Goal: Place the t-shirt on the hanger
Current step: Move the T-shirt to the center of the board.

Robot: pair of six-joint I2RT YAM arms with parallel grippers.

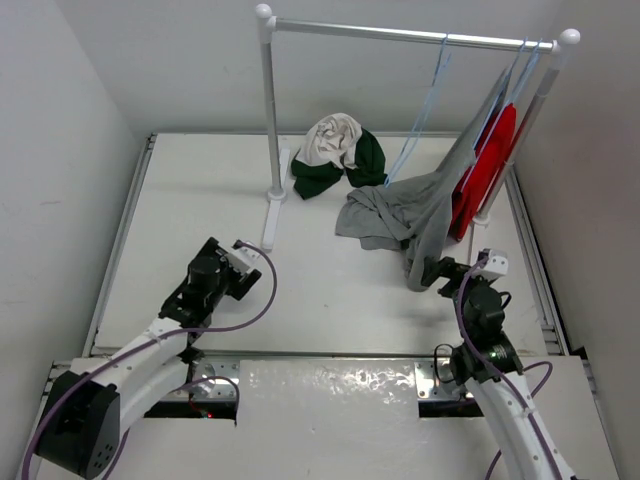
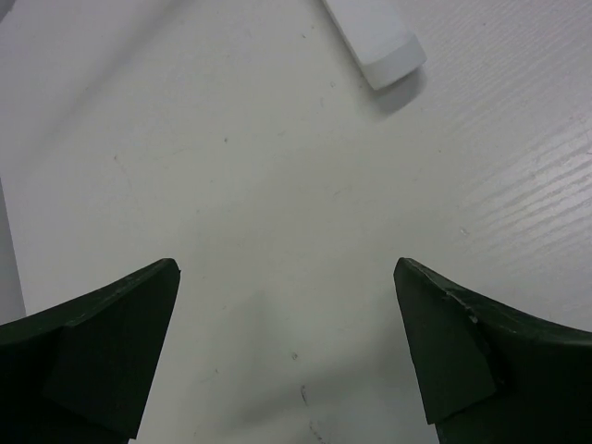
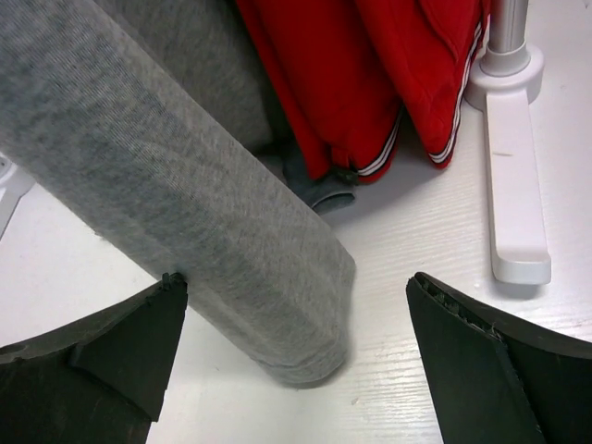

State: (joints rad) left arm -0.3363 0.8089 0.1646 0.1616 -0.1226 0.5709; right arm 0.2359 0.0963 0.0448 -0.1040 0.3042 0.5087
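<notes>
The cream-white t-shirt point(image 1: 335, 152) with dark green sleeves lies crumpled on the table at the back, just right of the rail's left post. An empty pale-blue hanger point(image 1: 428, 100) hangs from the white rail, reaching down towards the table. My left gripper point(image 1: 250, 255) is open and empty over bare table point(image 2: 287, 268), well short of the t-shirt. My right gripper point(image 1: 432, 272) is open; the lower end of a grey shirt's sleeve point(image 3: 185, 185) hangs between its fingers point(image 3: 296, 277) and touches the left one.
A tall white clothes rail point(image 1: 268, 120) stands across the back; its feet show in the wrist views point(image 2: 375, 42) point(image 3: 513, 185). A grey shirt point(image 1: 400, 210) and a red shirt point(image 1: 490, 165) hang at its right end, the grey one spilling onto the table.
</notes>
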